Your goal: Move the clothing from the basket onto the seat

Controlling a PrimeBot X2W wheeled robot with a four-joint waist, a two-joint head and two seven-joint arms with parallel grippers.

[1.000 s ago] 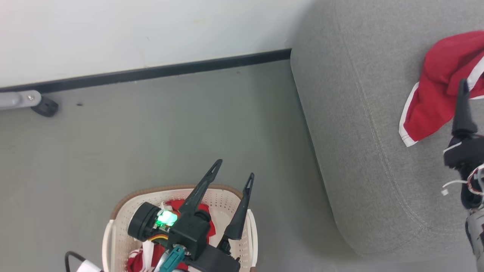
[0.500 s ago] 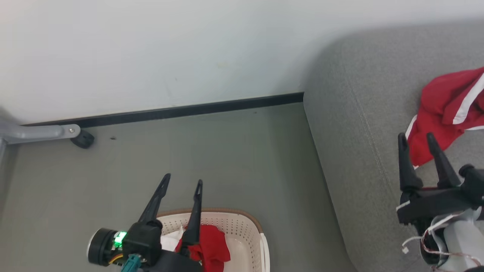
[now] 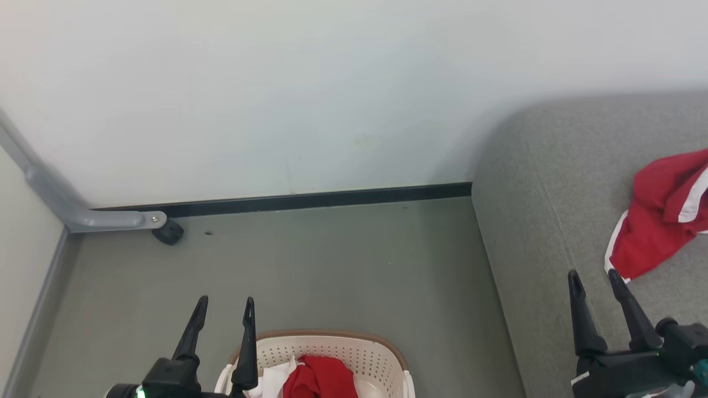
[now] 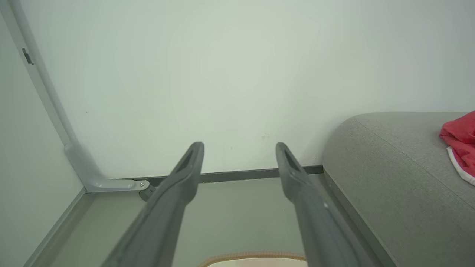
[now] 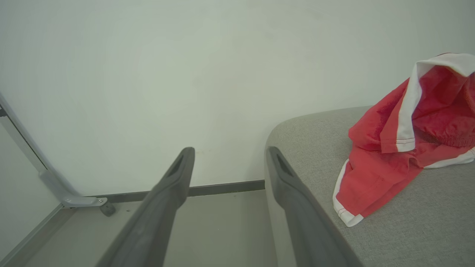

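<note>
head view: the far end of the cream perforated basket (image 3: 381,356) is seen at the bottom edge, standing on the grey floor (image 3: 332,265). red clothing (image 3: 323,378) with some white in it is heaped inside, below the brown rim (image 3: 321,333). a second red garment (image 3: 655,232) with white trim is laid on the grey seat (image 3: 542,221), well apart from the basket. its long axis is slanted from a white-edged lower corner, pointed toward the right gripper (image 3: 593,273), up to the picture's right edge, where it is cut off. the left gripper (image 3: 225,301) is seen against the basket's left side, fingers spread, nothing between them. the right gripper is likewise spread and empty, over the seat, near that corner but apart from it.
</note>
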